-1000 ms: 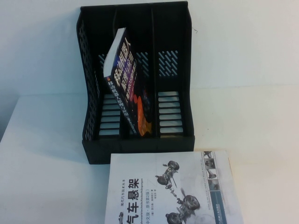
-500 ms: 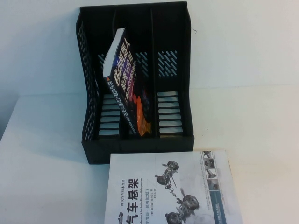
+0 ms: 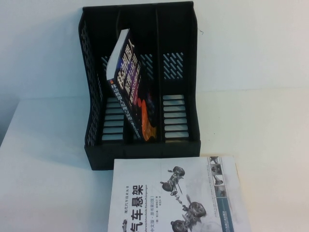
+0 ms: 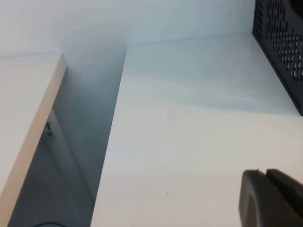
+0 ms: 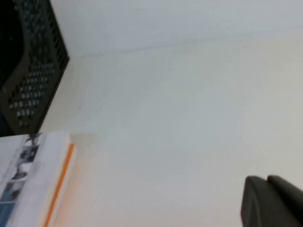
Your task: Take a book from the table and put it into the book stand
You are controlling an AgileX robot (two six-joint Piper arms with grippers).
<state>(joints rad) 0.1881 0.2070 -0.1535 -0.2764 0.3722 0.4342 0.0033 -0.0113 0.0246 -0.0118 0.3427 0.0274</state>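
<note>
The black book (image 3: pixel 129 84) with the white Chinese title stands tilted in the middle slot of the black book stand (image 3: pixel 140 150), its top leaning left. The stand sits on the white table (image 3: pixel 48 183). Neither arm shows in the high view. My left gripper (image 4: pixel 265 174) is shut and empty, low over bare table to the left of the stand's mesh side (image 4: pixel 284 42). My right gripper (image 5: pixel 265 180) is shut and empty over bare table to the right of the stand (image 5: pixel 33 80).
A white book with grey car-suspension drawings (image 3: pixel 178 195) lies flat just in front of the stand; its orange-edged corner shows in the right wrist view (image 5: pixel 33 175). The table's left edge and a gap beside it show in the left wrist view (image 4: pixel 111 137).
</note>
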